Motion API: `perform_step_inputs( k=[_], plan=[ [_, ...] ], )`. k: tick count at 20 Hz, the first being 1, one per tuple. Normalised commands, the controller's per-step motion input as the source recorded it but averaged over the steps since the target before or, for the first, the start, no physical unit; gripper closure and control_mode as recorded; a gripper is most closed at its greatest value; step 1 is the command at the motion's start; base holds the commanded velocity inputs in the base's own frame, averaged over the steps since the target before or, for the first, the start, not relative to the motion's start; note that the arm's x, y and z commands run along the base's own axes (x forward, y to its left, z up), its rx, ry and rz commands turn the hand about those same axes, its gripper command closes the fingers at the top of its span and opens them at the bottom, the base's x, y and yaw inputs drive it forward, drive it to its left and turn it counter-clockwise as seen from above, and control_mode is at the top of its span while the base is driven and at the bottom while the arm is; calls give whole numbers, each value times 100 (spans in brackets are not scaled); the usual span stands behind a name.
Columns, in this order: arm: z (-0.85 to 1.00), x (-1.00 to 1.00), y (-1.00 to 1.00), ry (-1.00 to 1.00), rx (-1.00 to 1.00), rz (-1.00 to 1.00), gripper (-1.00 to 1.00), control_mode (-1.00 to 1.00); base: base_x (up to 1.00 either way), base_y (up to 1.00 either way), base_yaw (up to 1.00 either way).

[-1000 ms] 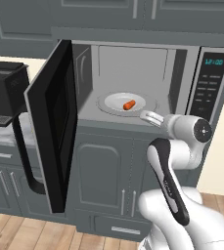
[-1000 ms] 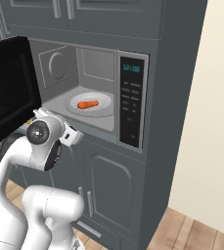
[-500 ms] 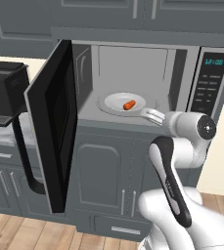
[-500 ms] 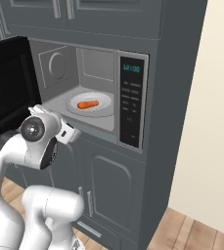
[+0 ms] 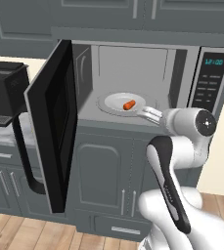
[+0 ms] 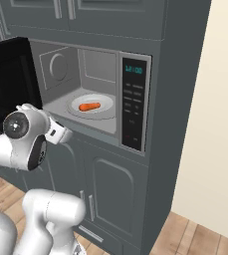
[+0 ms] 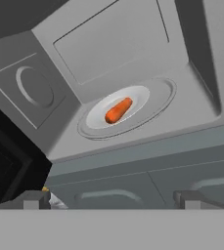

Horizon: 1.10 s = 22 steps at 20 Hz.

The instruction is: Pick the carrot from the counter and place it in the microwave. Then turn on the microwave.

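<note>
Drawn back from the microwave (image 5: 133,83); pincer (image 7: 111,199) gapes empty; carrot (image 7: 118,110) lies inside.

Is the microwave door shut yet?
No, in the left base view the microwave door is swung wide open, with the carrot lying on the plate inside.

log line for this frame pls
carrot: on microwave turntable plate | door: open | gripper: open, empty, outside cavity | next: close door
</note>
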Motion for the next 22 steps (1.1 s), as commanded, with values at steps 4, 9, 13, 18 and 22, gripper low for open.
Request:
perform_step_inputs(
  k=[4,9,13,18,22],
  plan=[
    [9,-37,14,-1,-2,-1,-100,-100,0,0,0],
    [5,-40,13,-3,-2,-2,-100,-100,0,0,0],
    [4,-38,10,-2,-2,-2,-100,-100,0,0,0],
    [0,-40,11,-6,-4,0,-100,-100,0,0,0],
    [0,-45,7,-9,-6,0,-100,-100,0,0,0]
  ],
)
